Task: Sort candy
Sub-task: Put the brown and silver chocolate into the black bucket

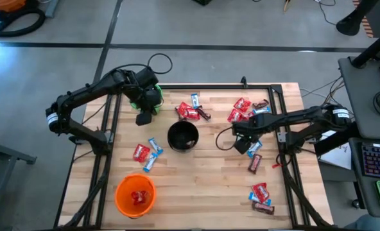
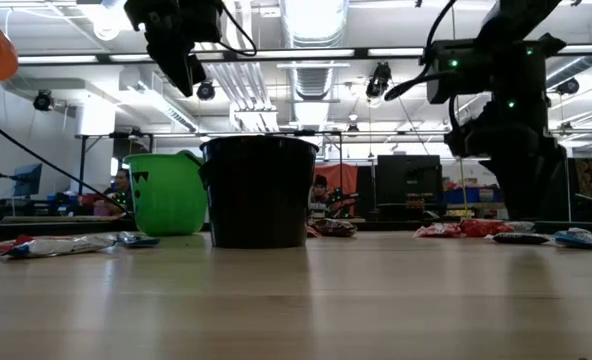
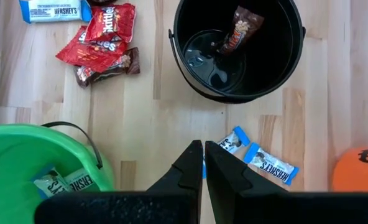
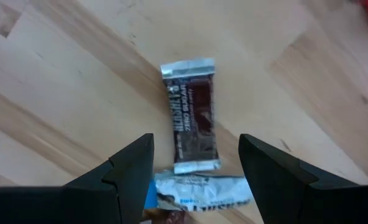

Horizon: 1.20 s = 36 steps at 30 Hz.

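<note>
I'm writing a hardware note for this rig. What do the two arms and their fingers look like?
Both arms are dark, jointed, with white bands near the base. The left gripper has flat black tapered fingers; the right gripper has broad, black wedge-shaped fingers. Thin black cables trail from each.

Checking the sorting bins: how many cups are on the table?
3: green cup under the left arm, black cup at center, orange cup at the near-left edge.

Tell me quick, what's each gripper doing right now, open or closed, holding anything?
Left gripper: closed, holding nothing, up by the green cup.
Right gripper: open, empty, fingers either side of a dark brown candy bar on the table.
</note>
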Each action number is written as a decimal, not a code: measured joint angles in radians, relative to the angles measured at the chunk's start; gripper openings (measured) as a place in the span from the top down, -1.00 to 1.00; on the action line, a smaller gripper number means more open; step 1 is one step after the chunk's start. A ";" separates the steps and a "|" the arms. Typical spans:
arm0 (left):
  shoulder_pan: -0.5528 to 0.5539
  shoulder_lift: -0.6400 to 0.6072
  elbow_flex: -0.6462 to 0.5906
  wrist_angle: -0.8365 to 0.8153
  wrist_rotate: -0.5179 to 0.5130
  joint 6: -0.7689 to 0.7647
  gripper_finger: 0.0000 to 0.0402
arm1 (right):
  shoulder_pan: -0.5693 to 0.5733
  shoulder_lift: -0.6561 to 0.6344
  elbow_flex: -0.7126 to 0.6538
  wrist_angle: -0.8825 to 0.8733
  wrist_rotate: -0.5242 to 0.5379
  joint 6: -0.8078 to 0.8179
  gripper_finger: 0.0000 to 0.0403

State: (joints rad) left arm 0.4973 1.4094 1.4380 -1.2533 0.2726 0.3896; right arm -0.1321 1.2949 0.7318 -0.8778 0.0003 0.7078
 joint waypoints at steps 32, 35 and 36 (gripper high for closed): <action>0.000 0.000 0.000 0.047 0.000 -0.015 1.00 | -0.091 0.001 -0.115 0.159 -0.093 -0.034 0.13; 0.000 0.000 0.000 0.047 0.000 -0.015 1.00 | -0.091 0.001 -0.117 0.161 -0.110 -0.031 0.12; 0.000 0.000 0.000 0.047 0.000 -0.015 1.00 | -0.091 0.001 -0.119 0.162 -0.110 -0.030 0.12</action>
State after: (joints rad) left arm 0.4973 1.4094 1.4380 -1.2067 0.2726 0.3748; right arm -0.2234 1.2957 0.6123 -0.7160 -0.1101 0.6780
